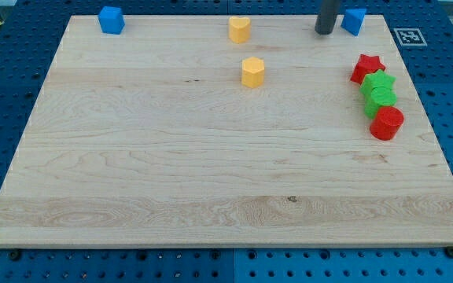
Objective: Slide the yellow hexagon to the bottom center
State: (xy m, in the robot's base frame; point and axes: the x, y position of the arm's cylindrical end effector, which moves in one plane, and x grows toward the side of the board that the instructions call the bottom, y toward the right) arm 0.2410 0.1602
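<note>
The yellow hexagon (252, 71) sits on the wooden board (171, 173) in the upper middle. A yellow heart-shaped block (239, 29) lies above it near the top edge. My tip (324, 31) is at the top right, just left of a blue block (354, 21), well to the right of and above the yellow hexagon and not touching it.
A blue cube (111, 20) sits at the top left. At the right edge stands a column: a red star (367, 67), a green star (379, 82), a green round block (382, 99), a red round block (386, 123). A marker tag (409, 36) lies off the board at the top right.
</note>
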